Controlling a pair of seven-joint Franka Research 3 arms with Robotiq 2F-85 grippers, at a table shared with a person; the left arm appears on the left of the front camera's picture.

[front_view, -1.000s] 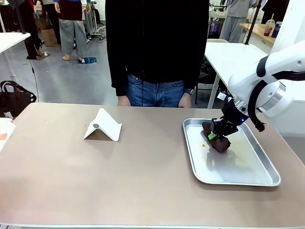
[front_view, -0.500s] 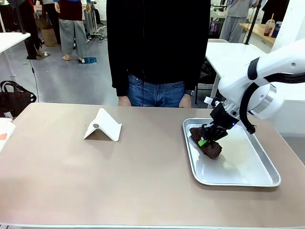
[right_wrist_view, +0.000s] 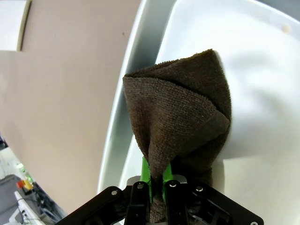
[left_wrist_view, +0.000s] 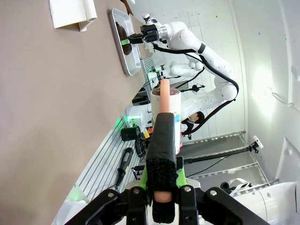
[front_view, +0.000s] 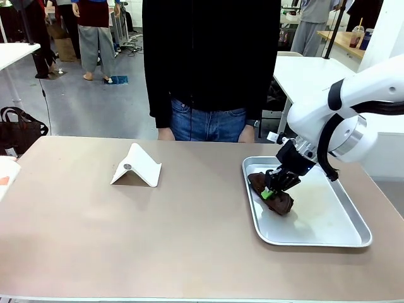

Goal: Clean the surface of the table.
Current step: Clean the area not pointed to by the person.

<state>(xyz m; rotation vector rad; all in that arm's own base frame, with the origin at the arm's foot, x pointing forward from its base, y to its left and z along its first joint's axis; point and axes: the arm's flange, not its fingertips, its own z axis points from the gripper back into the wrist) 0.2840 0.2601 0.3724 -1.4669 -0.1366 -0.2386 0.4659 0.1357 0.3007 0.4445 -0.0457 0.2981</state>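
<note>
**Table-cleaning lot: cloth in the right claw, bare top off to its left**

1. Left gripper point(left_wrist_view: 161, 187). Seen in its own wrist view, off the near side of the table. Jaws drawn in on a dark bar point(left_wrist_view: 161, 136) with a pale pink tip; what the bar is cannot be told. It sits well apart from the cloth.

2. Table point(front_view: 189, 246). Taupe top, long axis running left to right across the front view. Most of it is bare from the left edge to the tray.

3. White folded stand point(front_view: 136, 165). Rests on the table left of centre, toward the far edge. It is the one obstacle on the open stretch.

4. Person point(front_view: 208, 63). Stands at the far edge, hands down by the thighs, touching nothing.

5. Brown cloth point(front_view: 278, 202). Bunched and hanging from the claw, over the tray's left half just inside its left rim. Its lower fold looks to touch the tray floor.

6. Right gripper point(front_view: 273, 189). Clamped on the cloth's upper fold, green pads pinching it in the wrist view.

7. Silver tray point(front_view: 315, 242). Lies on the table's right part, long axis running near to far.

Judgement: the surface to be wiped is the tray's floor under the right claw, inside the tray's left rim, so the cloth would not need to clear that rim first. The right arm is the nearer one.
</note>
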